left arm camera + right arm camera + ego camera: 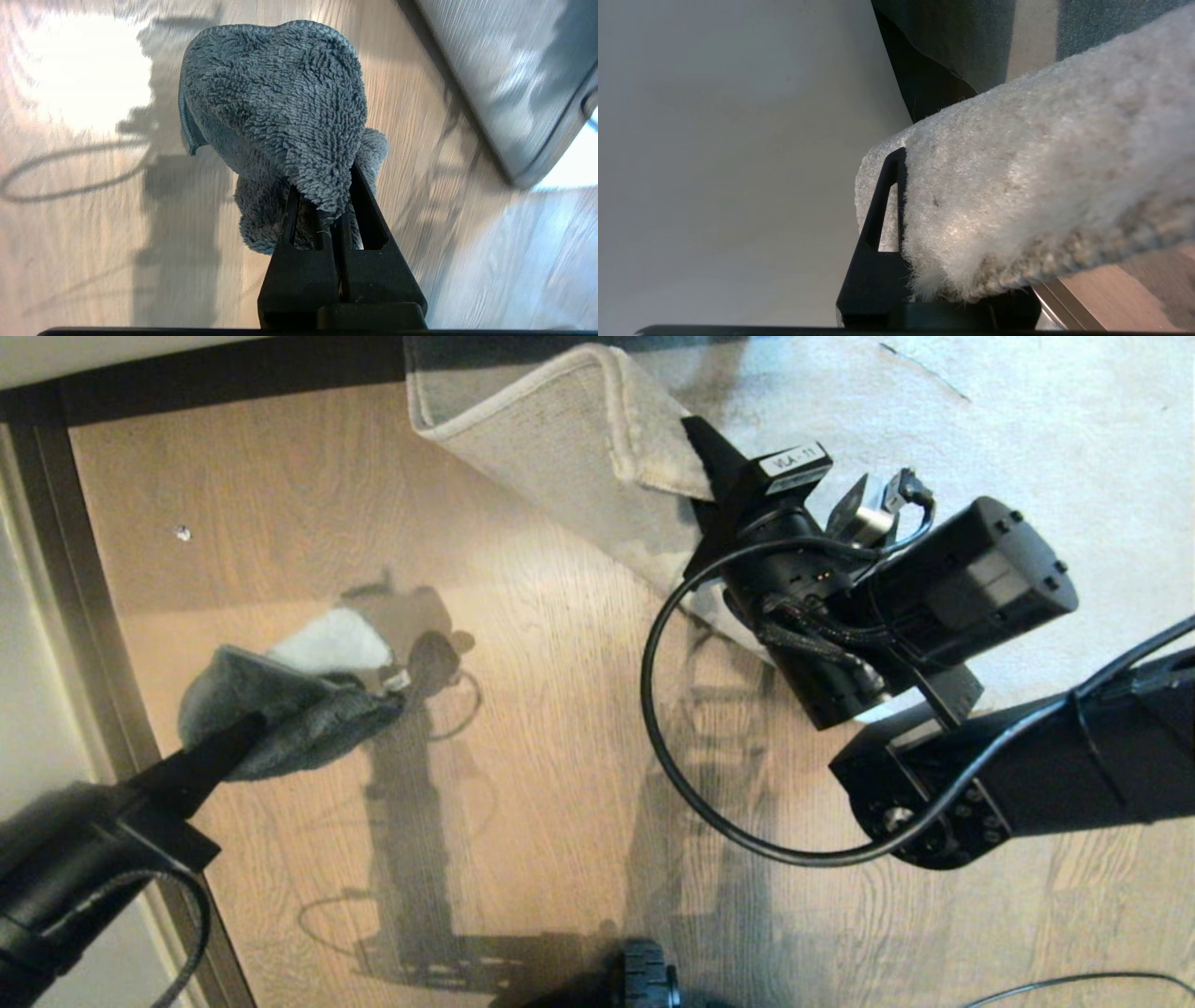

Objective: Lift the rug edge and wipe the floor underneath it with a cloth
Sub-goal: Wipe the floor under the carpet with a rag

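Head view is showing your right end effector [695, 453] pinching the pale grey short-pile rug edge [569, 439] up, folded back. Your left end effector [243, 733] is clamping the fuzzy grey cloth [289, 709], seemingly just above the brown wood-grain floor [523, 728]; you're wiping next, so press down.

Left end effector [245, 733] comes in low from the near left corner, reaching forward, fingers [299, 219] pinched tight together. Right end effector [702, 457] is extended from the right side, wrist angled toward the far left, fingers [882, 200] clamped, forearm stretching back off the right edge.
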